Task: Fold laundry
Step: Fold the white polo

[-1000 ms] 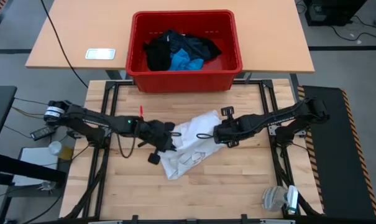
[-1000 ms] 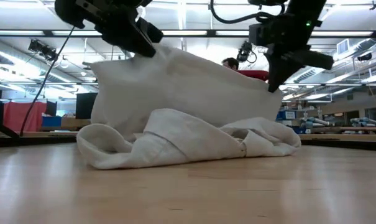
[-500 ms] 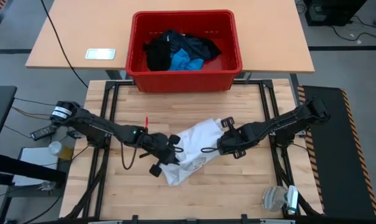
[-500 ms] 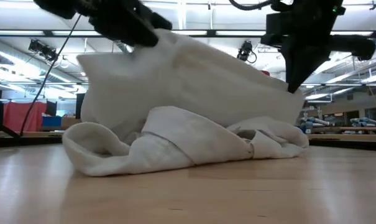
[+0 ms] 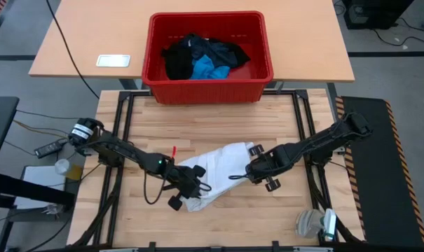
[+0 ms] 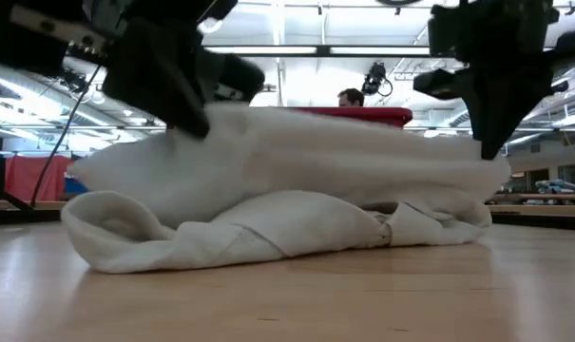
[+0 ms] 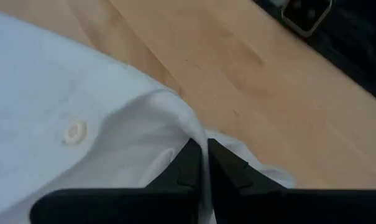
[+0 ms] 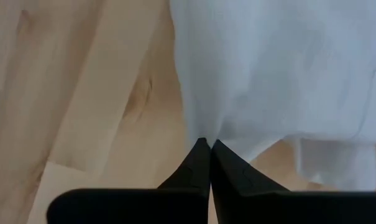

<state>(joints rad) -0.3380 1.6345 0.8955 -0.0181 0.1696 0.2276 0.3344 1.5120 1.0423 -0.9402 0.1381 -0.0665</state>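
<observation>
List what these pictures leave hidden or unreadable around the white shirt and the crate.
- High view: the left gripper and right gripper cover the edges of the white shirt that they pinch.
- Low view: the shirt's raised layer hides most of the red crate and its contents.
- High view: the black clothes and blue piece lie heaped, so how many there are is unclear.
- Left wrist view: the shirt button is blurred.

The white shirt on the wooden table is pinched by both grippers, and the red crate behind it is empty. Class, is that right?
Not quite. The red crate is not empty: the high view shows black garments and a small bright blue piece inside it. The rest stands: the white shirt lies on the wooden table, pinched by the left gripper and the right gripper.
</observation>
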